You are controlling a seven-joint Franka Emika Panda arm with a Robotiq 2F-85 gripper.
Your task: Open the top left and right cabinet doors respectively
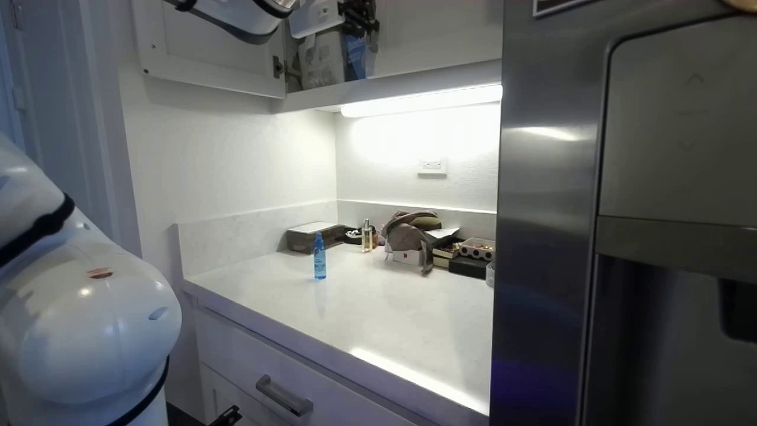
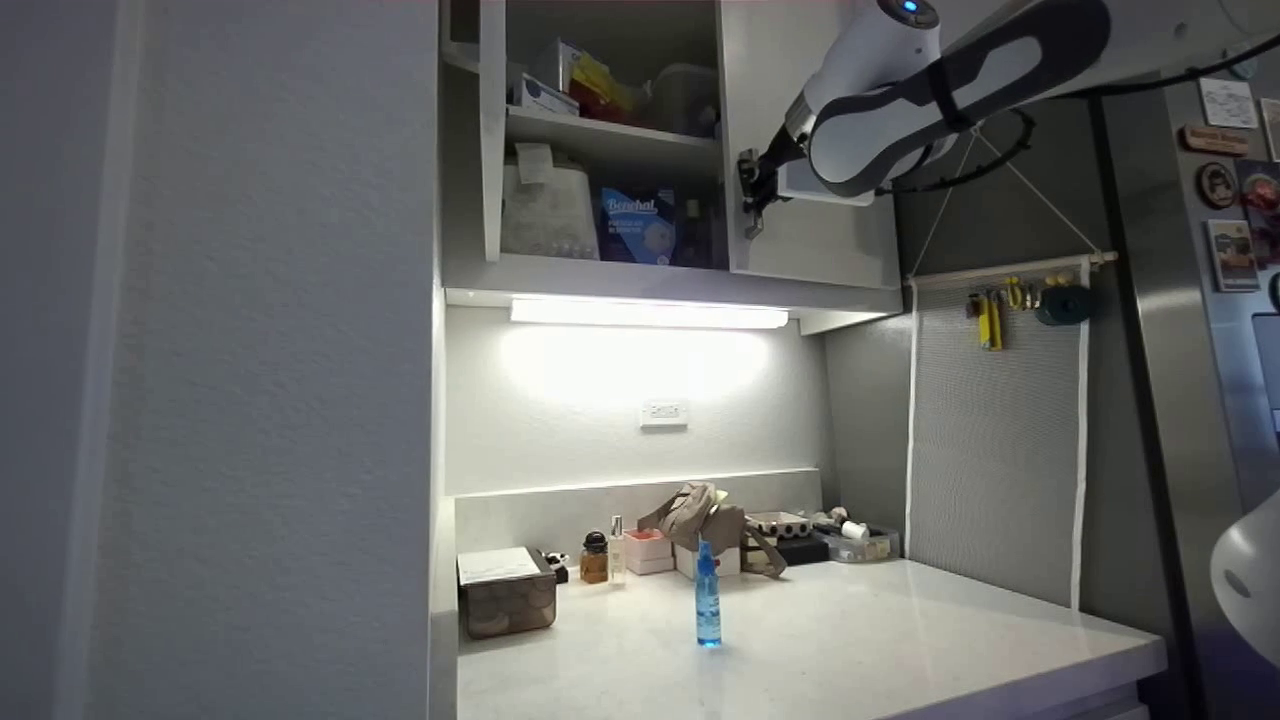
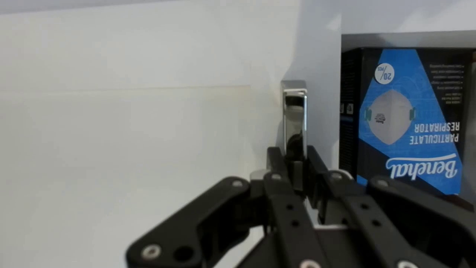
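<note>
The closed right door [image 3: 156, 141], beside the open left door [image 1: 204, 59], is clasped at its handle [image 3: 293, 117] by the pincer [image 3: 294, 152]; with grip depth unclear, slippage might be caused by a crooked pull.

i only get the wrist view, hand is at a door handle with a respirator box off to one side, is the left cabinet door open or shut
Observer: Open; the left cabinet door stands swung out in both exterior views.
Operator: ok, anything on the counter below
Observer: Yes, among other things a blue bottle standing upright.
Operator: and what's above the respirator box
Observer: A shelf with several items on it, seen in an exterior view.
</note>
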